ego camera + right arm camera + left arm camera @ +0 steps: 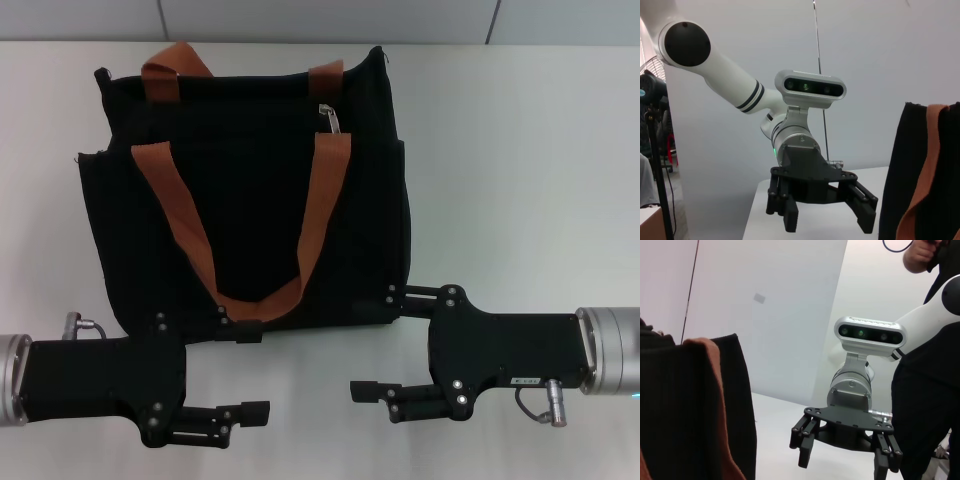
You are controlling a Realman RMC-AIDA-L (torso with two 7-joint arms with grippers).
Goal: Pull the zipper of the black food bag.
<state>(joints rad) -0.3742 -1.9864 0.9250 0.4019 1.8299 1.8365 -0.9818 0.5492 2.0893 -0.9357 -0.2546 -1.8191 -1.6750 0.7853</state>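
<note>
Left pincer (215,370) and right pincer (390,338) both hover spread wide, near the front edge of the black food bag (250,190) standing on the white tabletop (520,150). Its zipper (331,117) sits at the far upper edge, untouched.

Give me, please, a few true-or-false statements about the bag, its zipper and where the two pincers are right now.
1. The black food bag stands on the white table. True.
2. The left pincer grips an orange-brown strap. False: it is open, near the bag's near edge, holding nothing.
3. The zipper sits near the bag's far edge, beside a strap. True.
4. The right pincer is shut on the zipper. False: it is open and far from it.
</note>
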